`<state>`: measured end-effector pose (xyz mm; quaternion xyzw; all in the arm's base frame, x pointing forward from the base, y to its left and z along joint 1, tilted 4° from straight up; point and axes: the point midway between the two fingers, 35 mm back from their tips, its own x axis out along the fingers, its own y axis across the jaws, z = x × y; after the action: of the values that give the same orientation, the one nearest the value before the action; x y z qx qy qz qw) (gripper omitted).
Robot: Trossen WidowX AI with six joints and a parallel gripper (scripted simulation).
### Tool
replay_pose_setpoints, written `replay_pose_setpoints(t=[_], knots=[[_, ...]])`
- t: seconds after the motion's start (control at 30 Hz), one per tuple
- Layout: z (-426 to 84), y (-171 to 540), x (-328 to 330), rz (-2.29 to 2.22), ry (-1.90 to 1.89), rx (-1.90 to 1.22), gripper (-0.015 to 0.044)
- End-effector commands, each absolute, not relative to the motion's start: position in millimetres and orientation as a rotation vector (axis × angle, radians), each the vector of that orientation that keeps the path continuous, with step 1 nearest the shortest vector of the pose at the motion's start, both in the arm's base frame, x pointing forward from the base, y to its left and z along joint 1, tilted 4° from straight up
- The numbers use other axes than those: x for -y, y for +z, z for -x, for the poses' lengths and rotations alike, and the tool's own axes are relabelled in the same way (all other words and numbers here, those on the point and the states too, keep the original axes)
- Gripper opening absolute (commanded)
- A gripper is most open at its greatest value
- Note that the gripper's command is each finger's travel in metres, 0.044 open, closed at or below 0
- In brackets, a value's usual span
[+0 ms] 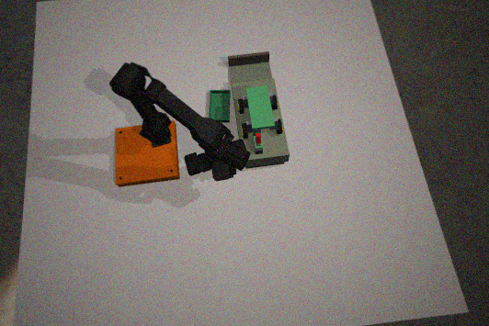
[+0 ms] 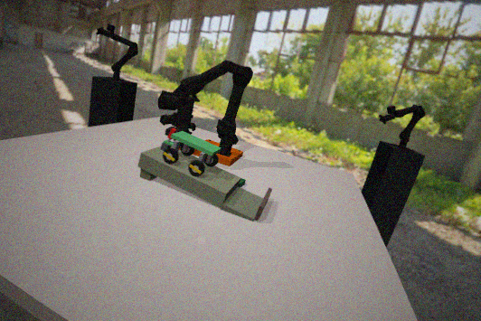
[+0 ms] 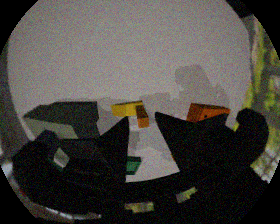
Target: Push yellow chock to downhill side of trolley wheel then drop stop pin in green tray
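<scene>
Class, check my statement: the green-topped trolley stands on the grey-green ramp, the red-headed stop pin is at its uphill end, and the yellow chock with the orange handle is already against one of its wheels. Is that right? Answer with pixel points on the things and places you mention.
One part is wrong: the yellow chock with the orange handle [image 3: 126, 109] lies off the ramp, on the table, as the wrist view shows. The rest stands.

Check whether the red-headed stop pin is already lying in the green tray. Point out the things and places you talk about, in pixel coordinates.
No, the red-headed stop pin [image 1: 258, 138] [image 2: 170, 132] stands at the trolley's [image 1: 260, 106] [image 2: 196, 142] uphill end.
</scene>
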<state>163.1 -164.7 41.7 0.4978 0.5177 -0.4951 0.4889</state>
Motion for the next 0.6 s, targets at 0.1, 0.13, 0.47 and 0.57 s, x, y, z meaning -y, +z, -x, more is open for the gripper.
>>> replay_pose_setpoints(t=[0.1,0.13,0.47,0.57], knots=[[-163,31,163,-1.210,-1.197,-1.264,0.0190],[-163,30,163,-1.210,-1.197,-1.264,0.0190],[-162,16,162,-1.210,-1.197,-1.264,0.0190],[-163,20,164,-1.209,-1.203,-1.258,0.0164]])
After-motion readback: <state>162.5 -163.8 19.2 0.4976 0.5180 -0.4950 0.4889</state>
